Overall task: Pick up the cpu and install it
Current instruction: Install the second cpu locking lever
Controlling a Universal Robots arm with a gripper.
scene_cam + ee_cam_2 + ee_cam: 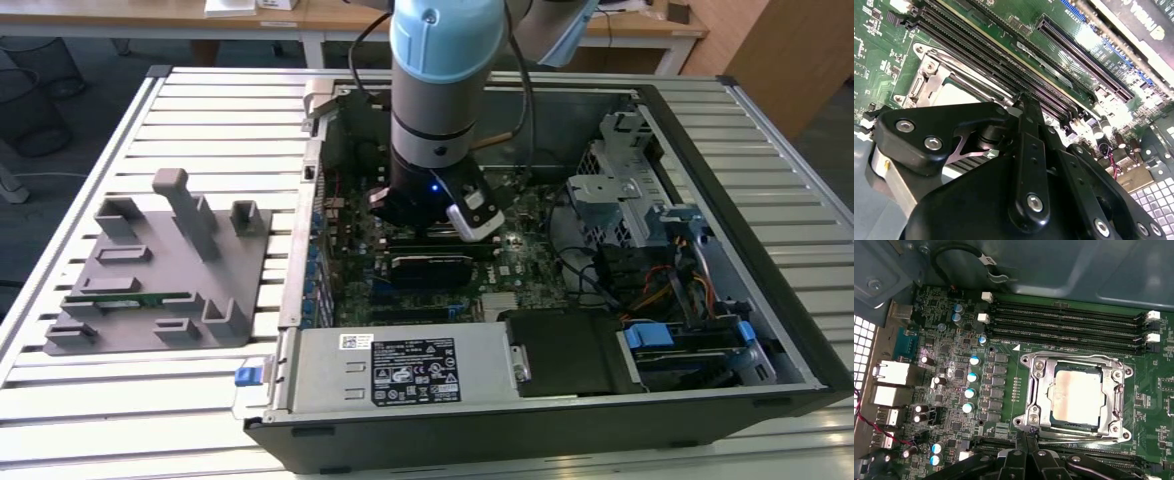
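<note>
**Chip sitting in its socket, arm hanging over the board**

The arm point(434, 90) is reaching down from the top centre of the exterior view into the open computer case point(534, 420), which is lying on the slatted bench point(160, 400). Its gripper point(441, 215) is hanging just above the green circuit board point(521, 285) in the middle of the frame.

In the first wrist view the cpu point(1076, 396) is lying flat inside the metal socket frame point(1035, 390), right of centre, its silvery top facing up and a thin dark green rim showing around it. The frame is surrounding the chip on all sides. Above it, long black memory slots point(1069, 322) are running across the frame. The fingers point(1026, 452) are showing at the bottom edge, drawn together to a narrow point just beside the lower rail of the frame, with nothing between them and no contact with the chip.

In the second wrist view the black fingers point(1029, 150) are meeting in the centre, with the socket frame point(929, 75) at upper left behind them.

At the left of the exterior view a grey parts holder point(147, 290) is sitting on the bench, with a thin green memory stick point(127, 299) lying in it.
</note>
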